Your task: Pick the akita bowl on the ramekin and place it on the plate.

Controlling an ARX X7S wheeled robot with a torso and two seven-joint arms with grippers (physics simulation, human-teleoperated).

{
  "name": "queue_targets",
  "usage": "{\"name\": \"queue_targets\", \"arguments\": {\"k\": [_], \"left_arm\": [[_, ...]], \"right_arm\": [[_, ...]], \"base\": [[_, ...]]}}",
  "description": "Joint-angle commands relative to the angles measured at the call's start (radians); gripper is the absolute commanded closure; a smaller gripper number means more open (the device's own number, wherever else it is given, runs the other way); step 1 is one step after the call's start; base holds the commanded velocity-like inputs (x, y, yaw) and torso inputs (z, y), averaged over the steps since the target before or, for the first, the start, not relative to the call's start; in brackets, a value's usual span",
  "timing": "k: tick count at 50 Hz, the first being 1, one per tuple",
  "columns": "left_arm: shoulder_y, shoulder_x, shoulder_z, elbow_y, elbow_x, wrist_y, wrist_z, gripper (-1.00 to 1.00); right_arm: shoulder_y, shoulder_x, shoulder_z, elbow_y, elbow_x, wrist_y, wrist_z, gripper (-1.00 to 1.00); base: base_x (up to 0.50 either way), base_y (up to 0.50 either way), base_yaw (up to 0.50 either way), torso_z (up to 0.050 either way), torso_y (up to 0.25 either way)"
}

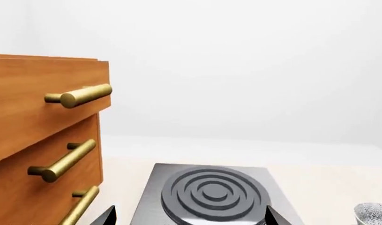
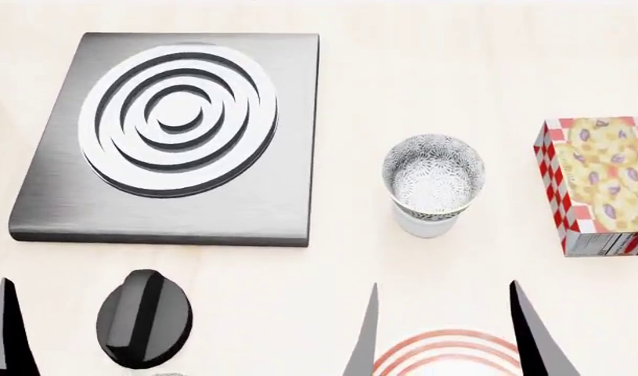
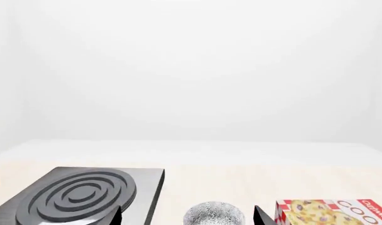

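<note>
The akita bowl (image 2: 434, 178), speckled black and white, sits in the white ramekin (image 2: 427, 225) on the counter, right of the stove plate. In the right wrist view the akita bowl (image 3: 214, 215) shows low between the finger tips, some way ahead. My right gripper (image 2: 444, 286) is open, nearer than the bowl and above the plate (image 2: 444, 352), whose red rings show at the bottom edge. The right gripper (image 3: 188, 212) holds nothing. My left gripper (image 1: 189, 213) is open in front of the stove plate. A speckled bowl (image 1: 373, 214) shows at the left wrist view's edge.
A grey stove plate (image 2: 47, 196) with ring burner lies at the left, and a black knob (image 2: 143, 317) sits in front of it. A cookie box (image 2: 600, 184) stands right of the bowl. A wooden drawer cabinet (image 1: 28, 140) with brass handles stands beside the stove.
</note>
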Motion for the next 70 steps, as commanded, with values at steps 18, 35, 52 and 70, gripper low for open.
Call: {"name": "queue_targets", "arguments": {"k": [18,35,52,70], "left_arm": [[-0.020,-0.031,0.036,-0.007,0.007,-0.026,-0.034,-1.00],[-0.039,-0.037,0.033,-0.134,-0.046,0.031,-0.003,-1.00],[-0.042,-0.042,0.037,-0.130,-0.054,0.018,-0.026,-1.00],[-0.044,-0.053,0.051,-0.142,-0.064,0.024,-0.028,-1.00]], "right_arm": [[-0.014,-0.010,0.055,0.011,0.086,-0.083,0.034,-1.00],[1.085,0.483,-0.238,0.022,0.856,0.733,0.051,-1.00],[1.640,0.577,-0.733,0.318,0.621,0.885,-0.518,-1.00],[1.711,0.649,-0.996,0.427,0.463,0.826,-0.734,-1.00]], "base": [[0.00,0.00,0.00,0.000,0.000],[0.00,0.00,0.00,0.000,0.000],[0.00,0.00,0.00,0.000,0.000],[0.00,0.00,0.00,0.000,0.000]]}}
